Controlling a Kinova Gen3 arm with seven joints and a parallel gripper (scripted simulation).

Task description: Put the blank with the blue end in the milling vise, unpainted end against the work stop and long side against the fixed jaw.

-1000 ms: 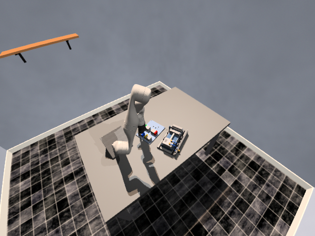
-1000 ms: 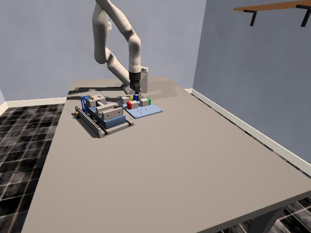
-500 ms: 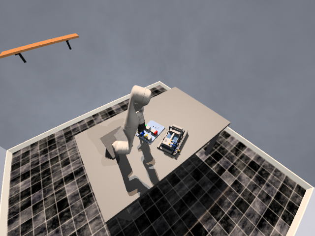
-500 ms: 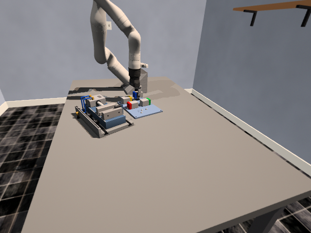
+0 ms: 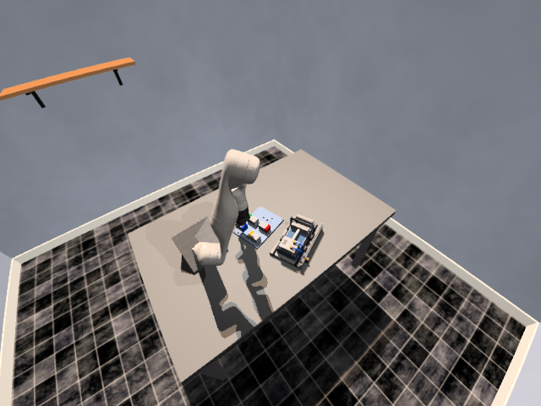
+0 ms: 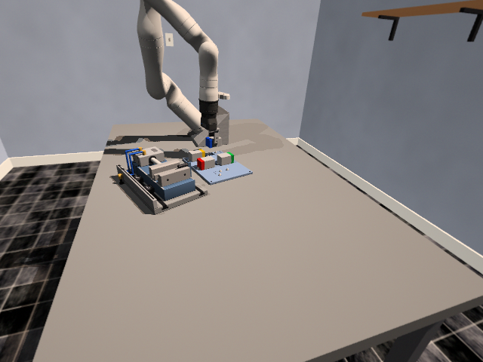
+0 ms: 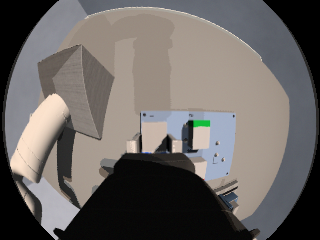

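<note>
- I see the blue-ended blank (image 6: 210,142) raised just above the plate's (image 6: 234,173) far side, toward the bench's far edge.
- My gripper (image 6: 210,136) is clamped on it from above.
- Red-ended (image 6: 204,162), green-ended (image 6: 226,157) and yellow-ended (image 6: 196,154) blanks lie on the plate.
- The vise (image 6: 164,177) sits just beside the plate.

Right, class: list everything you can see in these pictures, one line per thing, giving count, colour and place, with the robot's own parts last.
Table: one, beige-grey, fills the middle of the room.
Plate: one, light blue, on the table beside the vise.
Blue-ended blank: one, grey with blue end, lifted above the plate in the gripper.
Red-ended blank: one, on the plate.
Green-ended blank: one, on the plate.
Yellow-ended blank: one, on the plate.
Milling vise: one, grey and blue with blue hoses, on the table.
Shelf: one, orange, on the wall.
Floor: dark tiles.
Arm: one, cream.
Gripper: one, black, closed on the blue-ended blank.
</note>
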